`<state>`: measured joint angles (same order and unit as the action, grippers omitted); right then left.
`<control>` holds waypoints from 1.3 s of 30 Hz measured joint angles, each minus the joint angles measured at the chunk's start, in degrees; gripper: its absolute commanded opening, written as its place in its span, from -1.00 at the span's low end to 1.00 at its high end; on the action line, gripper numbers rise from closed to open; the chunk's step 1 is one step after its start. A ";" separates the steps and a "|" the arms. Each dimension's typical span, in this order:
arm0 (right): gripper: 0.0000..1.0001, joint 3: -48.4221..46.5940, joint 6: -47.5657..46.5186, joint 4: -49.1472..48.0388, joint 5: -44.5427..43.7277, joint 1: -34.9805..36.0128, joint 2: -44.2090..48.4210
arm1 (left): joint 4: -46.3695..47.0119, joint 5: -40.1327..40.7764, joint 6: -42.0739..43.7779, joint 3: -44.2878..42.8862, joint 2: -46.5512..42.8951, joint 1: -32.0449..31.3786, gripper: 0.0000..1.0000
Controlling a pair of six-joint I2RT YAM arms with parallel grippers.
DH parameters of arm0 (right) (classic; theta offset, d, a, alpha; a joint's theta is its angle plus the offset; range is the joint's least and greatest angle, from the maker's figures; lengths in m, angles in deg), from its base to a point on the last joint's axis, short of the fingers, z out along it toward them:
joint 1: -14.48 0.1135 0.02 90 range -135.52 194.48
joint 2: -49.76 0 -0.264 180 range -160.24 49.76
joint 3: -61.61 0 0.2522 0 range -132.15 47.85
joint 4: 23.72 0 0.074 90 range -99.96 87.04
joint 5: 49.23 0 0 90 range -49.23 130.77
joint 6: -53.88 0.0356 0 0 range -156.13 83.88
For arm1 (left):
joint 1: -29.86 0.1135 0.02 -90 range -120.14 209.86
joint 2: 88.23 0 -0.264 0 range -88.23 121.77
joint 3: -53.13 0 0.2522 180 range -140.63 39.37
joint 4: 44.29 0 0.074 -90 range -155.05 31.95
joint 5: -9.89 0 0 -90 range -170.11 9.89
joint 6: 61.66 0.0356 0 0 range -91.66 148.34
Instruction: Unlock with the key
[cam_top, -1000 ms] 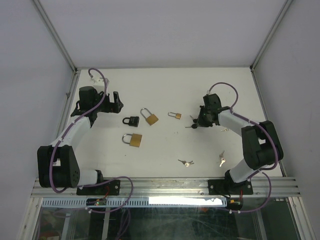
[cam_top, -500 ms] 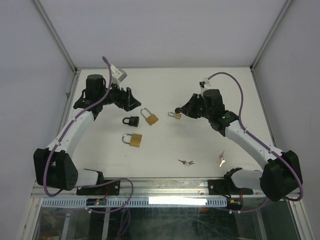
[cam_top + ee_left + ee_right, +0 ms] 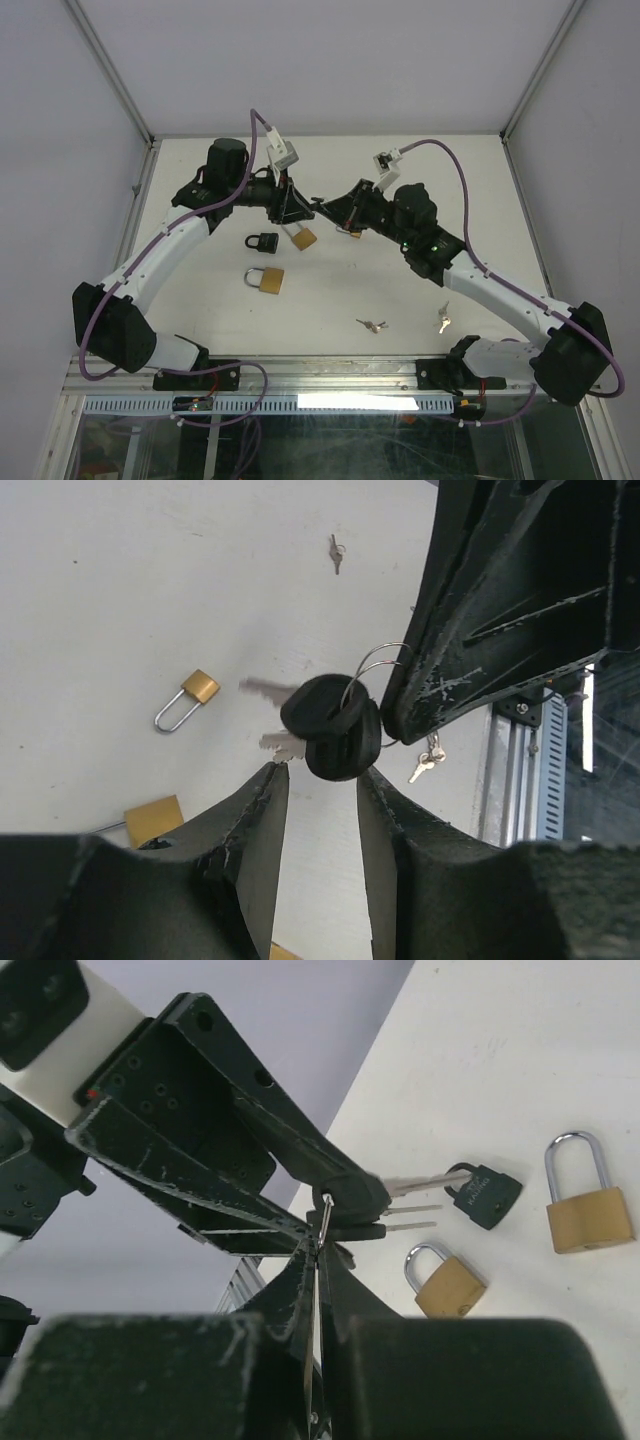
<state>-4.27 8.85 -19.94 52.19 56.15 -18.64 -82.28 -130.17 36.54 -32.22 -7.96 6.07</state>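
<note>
White matte table [image 3: 400, 290]. Since a second ago both arms swung inward from the sides and now meet mid-air over a brass padlock [image 3: 303, 237]. Right pincer [image 3: 318, 1250] clamped on the keys' [image 3: 330, 730] wire ring; black rounded heads, silver blades. Left pincer [image 3: 320, 780] narrowed, jaws parted, tips flanking the heads; contact unclear.

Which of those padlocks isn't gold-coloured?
The black padlock, lying just beyond the large brass padlock on the left arm's side. It alone has a dark body; the other padlocks are brass-coloured.
</note>
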 measured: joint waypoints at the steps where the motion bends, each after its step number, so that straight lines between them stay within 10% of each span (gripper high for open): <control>1: -1.00 0.00 0.07 -0.55 0.00 0.24 0.00 | -0.39 0.37 1.16 -0.28 0.00 0.00 -0.30; 18: -1.00 1.27 9.31 -6.93 -12.39 1.18 4.85 | -1.53 -4.22 7.63 -2.21 0.02 1.64 -0.14; 32: -1.00 2.64 15.08 -12.96 -16.79 1.95 5.97 | 10.58 -7.65 -5.99 -3.48 0.74 0.48 0.17; 39: -1.00 2.64 15.98 -14.84 -18.08 3.15 4.50 | 14.88 -7.28 -9.22 -3.93 3.13 -1.75 -0.17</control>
<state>-1.62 24.82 -34.78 34.11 59.30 -14.13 -67.40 -137.45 27.32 -36.16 -4.83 4.32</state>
